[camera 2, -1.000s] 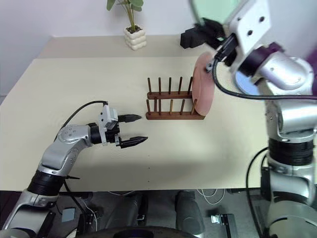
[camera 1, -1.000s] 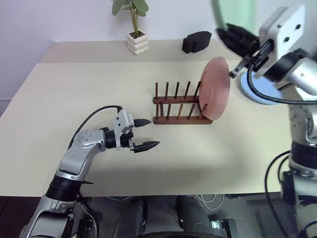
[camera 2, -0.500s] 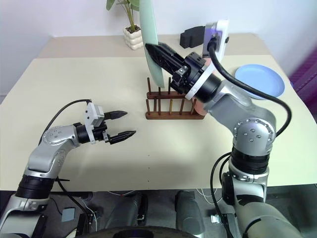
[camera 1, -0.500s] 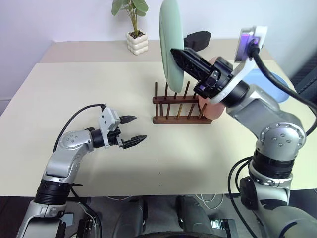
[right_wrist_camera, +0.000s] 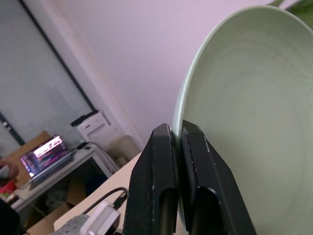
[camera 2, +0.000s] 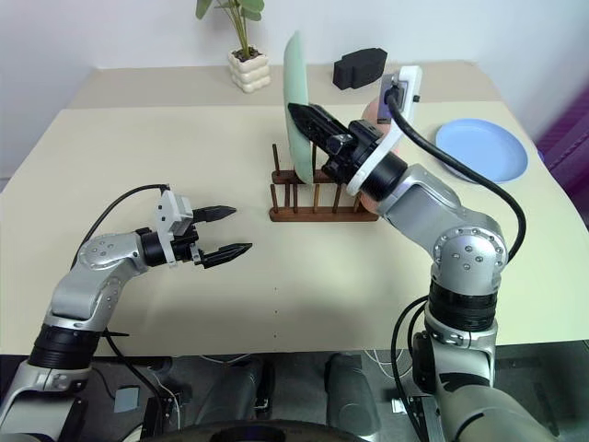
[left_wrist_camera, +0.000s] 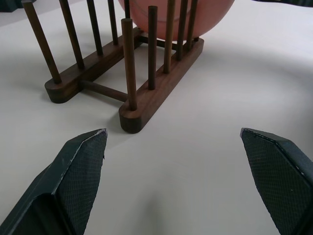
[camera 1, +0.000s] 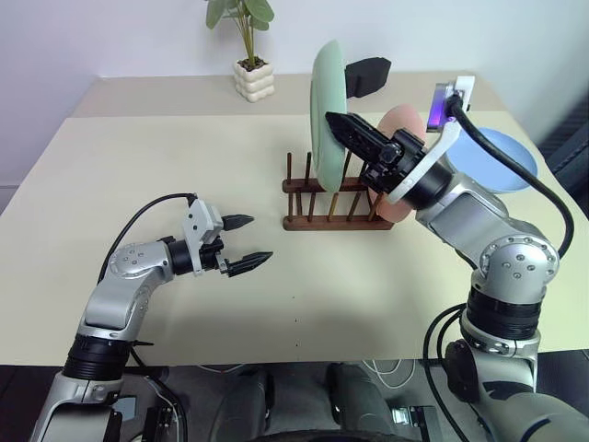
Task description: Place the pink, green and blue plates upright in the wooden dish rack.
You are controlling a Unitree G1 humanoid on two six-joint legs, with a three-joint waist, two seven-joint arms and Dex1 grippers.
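Green plate point(camera 1: 327, 115): held on edge by the right gripper point(camera 1: 342, 127), whose two fingers are pinched on its rim; upright, hanging over the rack point(camera 1: 336, 198), above the slots at the rack's middle. Plate's face runs across the rails, parallel to the pegs' rows of gaps, so a straight drop should seat it; the slot lies directly below the gripper, toward the tabletop.

Pink plate point(camera 1: 403, 166): already standing upright in the rack's end slot, on the side toward the table's right edge, partly behind the right arm.

Blue plate point(camera 2: 481, 150): flat on the tabletop near the right edge, well apart from the rack.

Left gripper point(camera 1: 244, 244): fingers spread wide, holding nothing, hovering over bare tabletop off the rack's left end, pointing at it.

Judgement: right arm is the working one; the risk is the rim landing on a peg top instead of between pegs.
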